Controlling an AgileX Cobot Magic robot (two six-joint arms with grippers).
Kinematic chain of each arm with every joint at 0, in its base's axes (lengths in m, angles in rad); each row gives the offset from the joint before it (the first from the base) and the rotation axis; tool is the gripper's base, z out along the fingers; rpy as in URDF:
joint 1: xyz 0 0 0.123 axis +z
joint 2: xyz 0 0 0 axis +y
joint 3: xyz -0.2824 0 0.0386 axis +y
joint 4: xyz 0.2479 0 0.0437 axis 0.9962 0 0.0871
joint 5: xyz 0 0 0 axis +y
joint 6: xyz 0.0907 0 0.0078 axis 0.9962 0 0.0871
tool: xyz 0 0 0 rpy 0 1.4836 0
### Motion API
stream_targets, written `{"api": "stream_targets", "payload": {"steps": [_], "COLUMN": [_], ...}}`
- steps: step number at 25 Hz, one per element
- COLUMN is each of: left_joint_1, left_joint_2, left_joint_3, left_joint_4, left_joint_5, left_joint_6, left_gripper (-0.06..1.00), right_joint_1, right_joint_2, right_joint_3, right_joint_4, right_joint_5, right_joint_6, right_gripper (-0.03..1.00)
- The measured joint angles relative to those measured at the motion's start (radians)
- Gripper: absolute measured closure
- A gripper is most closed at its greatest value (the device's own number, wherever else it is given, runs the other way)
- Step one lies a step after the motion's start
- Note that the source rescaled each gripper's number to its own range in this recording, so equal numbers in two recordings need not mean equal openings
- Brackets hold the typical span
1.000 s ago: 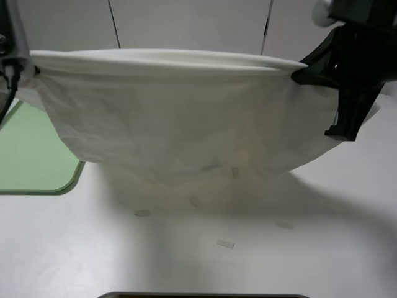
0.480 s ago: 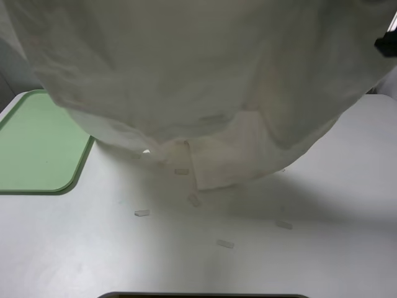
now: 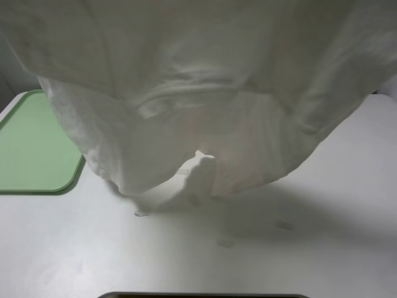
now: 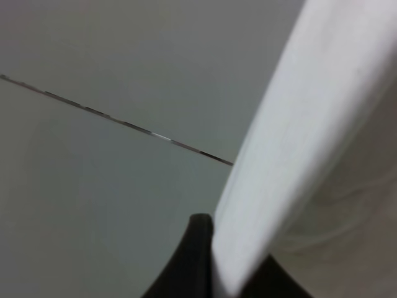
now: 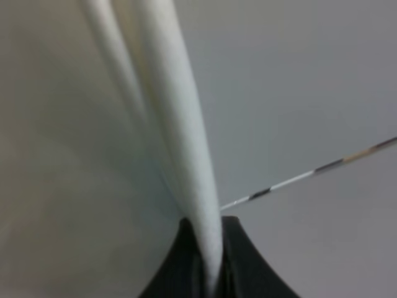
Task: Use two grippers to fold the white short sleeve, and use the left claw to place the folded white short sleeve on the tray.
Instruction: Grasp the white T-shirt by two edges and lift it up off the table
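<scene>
Shirt (image 3: 186, 93) cloth is clamped in the left fingers (image 4: 195, 248), which are closed on a thick folded edge. The right fingers (image 5: 239, 261) are likewise closed on a stacked hem. From these two grips the shirt is hung high and spread wide, so that the upper part of the overhead view is filled and both arms are hidden there. Its lower edge is draped down towards the worktop (image 3: 322, 248), where one flap appears to be touching near some small tape strips (image 3: 226, 243). The tray (image 3: 31, 149) is seen at the left, its far corner overlapped in view by the hanging cloth; nothing is seen on its visible part.

The fold is judged to be in mid-course. For a clean result, both held corners should be kept level and evenly taut, and lowered together so that the trailing edge is laid first and the gripped edge is carried over it. Slack in the middle should be avoided, since a bunched crease could be trapped. Release is best left until the cloth lies flat, clear of the tray rim.
</scene>
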State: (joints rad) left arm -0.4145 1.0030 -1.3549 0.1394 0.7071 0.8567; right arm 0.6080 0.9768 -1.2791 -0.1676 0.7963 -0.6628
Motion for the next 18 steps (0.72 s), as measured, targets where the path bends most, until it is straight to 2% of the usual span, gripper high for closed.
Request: {"api": "stream_targets", "payload": {"steps": [2,5,9,11,14,18], "left_joint_1": [0.0,-0.006,-0.007,-0.007,-0.007,-0.008], "left_joint_2": [0.0,-0.002,-0.021,-0.047,-0.069,-0.104], "left_joint_3": [-0.028,-0.05,-0.051,-0.051,-0.051,-0.052], "left_joint_4": [-0.013,-0.032,-0.053,-0.072,-0.088,-0.11], "left_joint_5": [0.036,0.084,0.157,0.224,0.268,0.344], "left_joint_6": [0.0,0.0,0.0,0.0,0.0,0.0], "left_gripper": [0.94,0.94,0.94,0.94,0.94,0.94], "right_joint_1": [0.002,0.005,0.008,0.008,0.008,0.008], "right_joint_2": [0.0,0.0,-0.006,-0.016,-0.036,-0.081], "right_joint_3": [-0.023,-0.027,-0.029,-0.029,-0.029,-0.03], "right_joint_4": [-0.01,-0.035,-0.031,-0.026,-0.015,0.044], "right_joint_5": [0.077,0.138,0.197,0.209,0.226,0.303], "right_joint_6": [0.0,-0.004,-0.028,-0.03,-0.034,-0.071], "right_gripper": [0.97,0.97,0.97,0.97,0.97,0.97]}}
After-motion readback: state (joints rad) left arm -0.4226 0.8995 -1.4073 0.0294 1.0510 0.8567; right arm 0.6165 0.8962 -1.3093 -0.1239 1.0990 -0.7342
